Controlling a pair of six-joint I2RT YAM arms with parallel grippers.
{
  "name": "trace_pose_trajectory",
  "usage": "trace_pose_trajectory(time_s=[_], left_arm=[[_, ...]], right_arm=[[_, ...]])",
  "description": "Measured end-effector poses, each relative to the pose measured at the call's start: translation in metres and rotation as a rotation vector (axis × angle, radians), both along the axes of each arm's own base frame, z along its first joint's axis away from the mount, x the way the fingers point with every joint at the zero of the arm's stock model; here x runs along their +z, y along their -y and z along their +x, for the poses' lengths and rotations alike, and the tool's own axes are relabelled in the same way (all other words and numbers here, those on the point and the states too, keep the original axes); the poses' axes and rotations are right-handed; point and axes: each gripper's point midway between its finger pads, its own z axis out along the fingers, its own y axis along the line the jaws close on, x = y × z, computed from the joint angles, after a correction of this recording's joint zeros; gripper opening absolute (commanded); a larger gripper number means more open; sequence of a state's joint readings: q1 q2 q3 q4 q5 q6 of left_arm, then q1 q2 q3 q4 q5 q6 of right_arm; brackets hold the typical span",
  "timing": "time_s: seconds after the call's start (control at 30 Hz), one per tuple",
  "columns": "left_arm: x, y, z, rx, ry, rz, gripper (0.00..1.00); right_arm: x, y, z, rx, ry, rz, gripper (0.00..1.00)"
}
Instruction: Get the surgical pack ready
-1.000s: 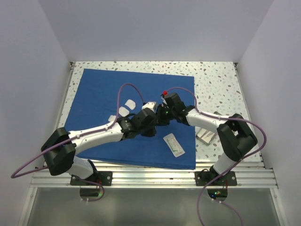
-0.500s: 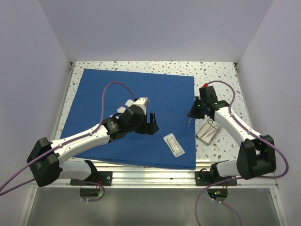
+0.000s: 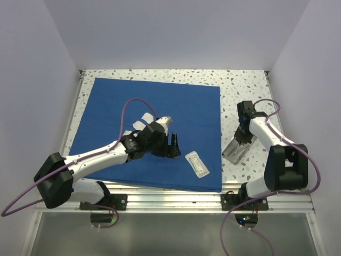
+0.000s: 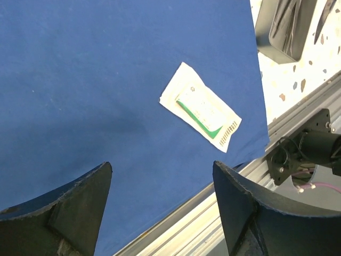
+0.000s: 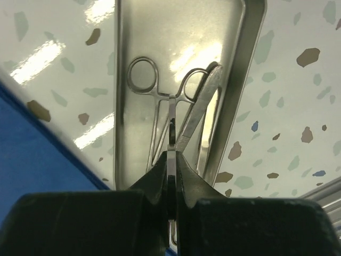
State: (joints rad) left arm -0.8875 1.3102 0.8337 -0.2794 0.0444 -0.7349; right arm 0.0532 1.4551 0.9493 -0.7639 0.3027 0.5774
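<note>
The royal-blue drape (image 3: 181, 101) (image 4: 80, 80) lies spread on the table. On its near right corner rests the clear packet (image 3: 197, 164) (image 4: 201, 106). White gauze squares (image 3: 145, 118) peek out behind the left arm. My left gripper (image 3: 173, 145) (image 4: 161, 170) hovers open over the drape, left of the packet, holding nothing. The silver tray (image 3: 232, 152) (image 5: 176, 32) sits on the table right of the drape. Ring-handled steel instruments (image 5: 171, 97) lie in it. My right gripper (image 3: 241, 140) (image 5: 171, 152) hangs over the tray, shut on a thin steel instrument seen edge-on.
An aluminium rail (image 3: 176, 200) (image 4: 213, 213) runs along the near table edge, just past the drape's corner. The speckled tabletop (image 3: 245, 90) shows behind and beside the tray. White walls close in the left, right and back.
The two grippers were together over the drape's middle. The left gripper has opened and drawn back slightly. The right arm has swung right to the tray, still shut.
</note>
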Motion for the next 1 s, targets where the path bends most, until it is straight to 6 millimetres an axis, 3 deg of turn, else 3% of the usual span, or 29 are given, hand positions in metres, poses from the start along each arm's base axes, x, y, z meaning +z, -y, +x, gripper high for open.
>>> trace_pose_trajectory(time_s=[0.1,0.3,0.53,0.63,0.77,0.9,1.0], left_arm=[[-0.006,0.001,-0.006,-0.007,-0.030,-0.012,0.81],[-0.019,0.005,-0.017,-0.009,-0.089,-0.029,0.81],[-0.044,0.017,-0.028,0.018,-0.185,0.007,0.82],[-0.056,0.027,-0.032,0.060,-0.235,0.025,0.82],[-0.070,0.042,-0.035,0.117,-0.291,0.042,0.80],[-0.070,0.055,-0.036,0.172,-0.303,0.032,0.78],[-0.065,0.069,-0.035,0.204,-0.309,0.007,0.75]], right_arm=[[-0.009,0.008,-0.002,-0.025,-0.035,-0.027,0.06],[-0.021,0.021,-0.002,-0.055,-0.069,-0.055,0.36],[-0.024,0.019,0.005,-0.012,-0.062,-0.039,0.50],[-0.013,0.012,0.008,0.019,-0.023,-0.005,0.52],[0.020,-0.009,0.014,0.090,0.105,0.057,0.52],[0.048,-0.032,0.016,0.169,0.207,0.118,0.53],[0.055,-0.040,0.013,0.206,0.234,0.147,0.53]])
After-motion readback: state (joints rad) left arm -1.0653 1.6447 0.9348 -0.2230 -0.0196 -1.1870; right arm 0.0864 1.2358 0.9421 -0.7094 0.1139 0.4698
